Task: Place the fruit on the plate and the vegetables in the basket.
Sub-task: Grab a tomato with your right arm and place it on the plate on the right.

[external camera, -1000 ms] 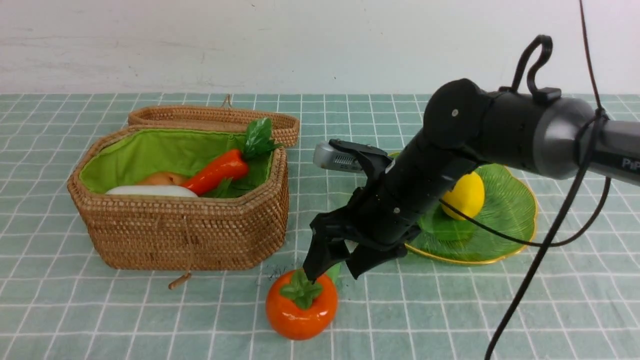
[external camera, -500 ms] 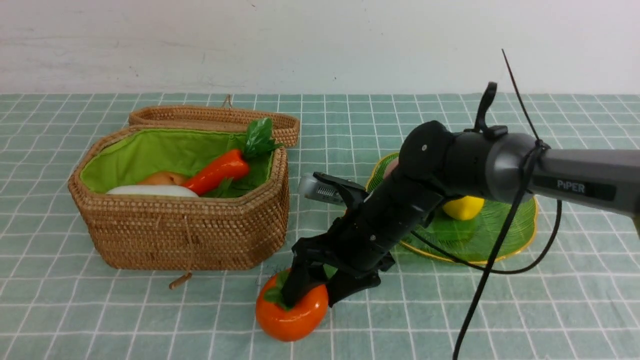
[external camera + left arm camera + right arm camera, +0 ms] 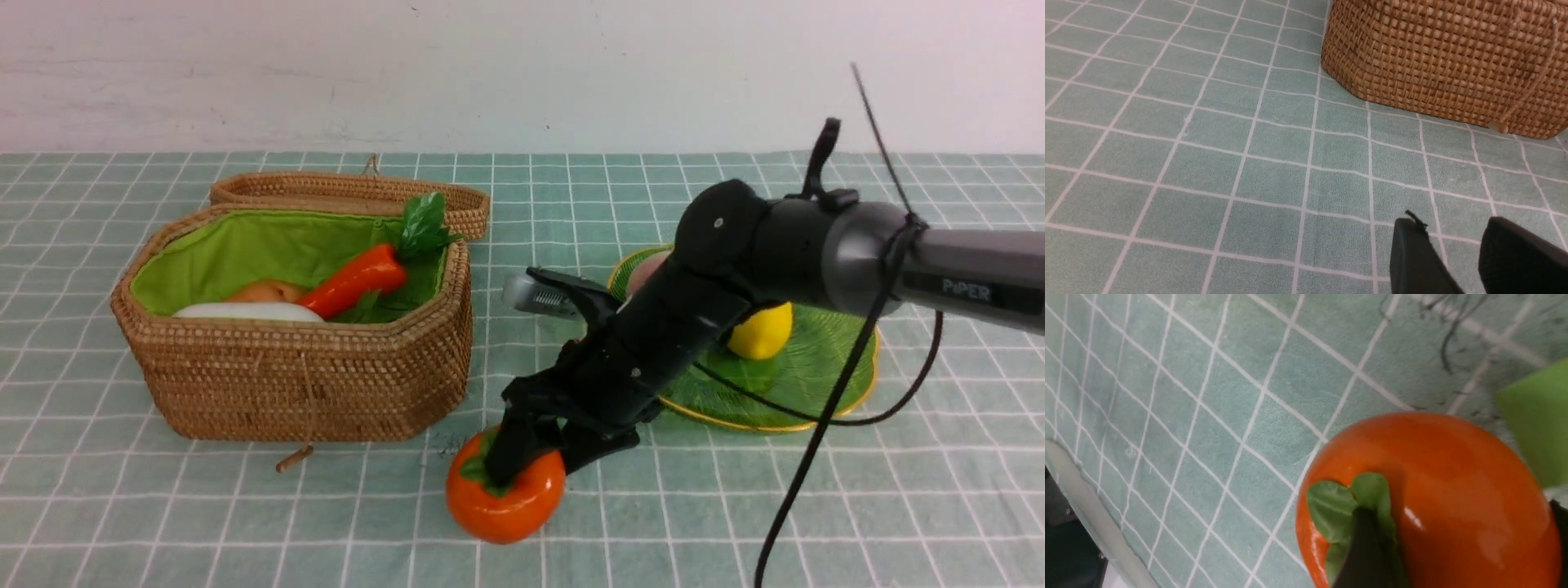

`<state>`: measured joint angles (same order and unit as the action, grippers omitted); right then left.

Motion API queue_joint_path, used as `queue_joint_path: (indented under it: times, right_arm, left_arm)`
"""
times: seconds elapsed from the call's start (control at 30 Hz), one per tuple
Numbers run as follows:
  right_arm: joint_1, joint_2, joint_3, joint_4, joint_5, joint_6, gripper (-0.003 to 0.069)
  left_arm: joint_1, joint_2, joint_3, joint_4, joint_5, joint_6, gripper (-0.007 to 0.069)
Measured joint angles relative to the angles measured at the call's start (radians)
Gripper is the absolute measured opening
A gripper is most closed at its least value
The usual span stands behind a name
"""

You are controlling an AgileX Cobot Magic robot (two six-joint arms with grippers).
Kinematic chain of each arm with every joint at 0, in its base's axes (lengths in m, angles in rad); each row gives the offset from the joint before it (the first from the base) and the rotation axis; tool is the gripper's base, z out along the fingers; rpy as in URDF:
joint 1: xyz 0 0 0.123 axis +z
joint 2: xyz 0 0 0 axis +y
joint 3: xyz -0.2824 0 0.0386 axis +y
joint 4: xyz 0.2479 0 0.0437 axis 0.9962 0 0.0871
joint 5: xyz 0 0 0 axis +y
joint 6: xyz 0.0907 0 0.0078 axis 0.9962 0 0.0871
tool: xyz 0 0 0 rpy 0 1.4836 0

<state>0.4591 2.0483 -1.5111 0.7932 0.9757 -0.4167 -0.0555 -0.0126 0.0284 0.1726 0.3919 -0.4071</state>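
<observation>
On the near part of the checked cloth (image 3: 245,523), the right gripper (image 3: 543,461) straddles a glossy orange persimmon (image 3: 510,502), one finger (image 3: 1361,547) pressed on its green calyx, jaws spread around the fruit; they grip it. The left gripper (image 3: 1457,261) hangs narrowly parted and empty over the cloth, near the wicker basket (image 3: 302,384) at left, which holds a carrot (image 3: 359,282) and white radish (image 3: 245,312). Farther right, a lemon (image 3: 763,331) and a pink peach (image 3: 645,269) sit on the green plate (image 3: 833,359).

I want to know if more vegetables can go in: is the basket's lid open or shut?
Open. The basket shows its green lining, with the carrot inside; the lid lies behind it.
</observation>
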Motion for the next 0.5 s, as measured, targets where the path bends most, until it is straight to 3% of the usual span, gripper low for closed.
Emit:
queue_joint_path:
  times: [0.37,0.5]
  right_arm:
    - [-0.267,-0.198,0.000,-0.032,0.006,0.052,0.0503]
    - [-0.339,-0.172,0.000,-0.112,-0.021,0.112,0.0503]
  left_arm:
    - [0.000,0.000,0.000,0.000,0.000,0.001,0.0239]
    - [0.000,0.000,0.000,0.000,0.000,0.001,0.0239]
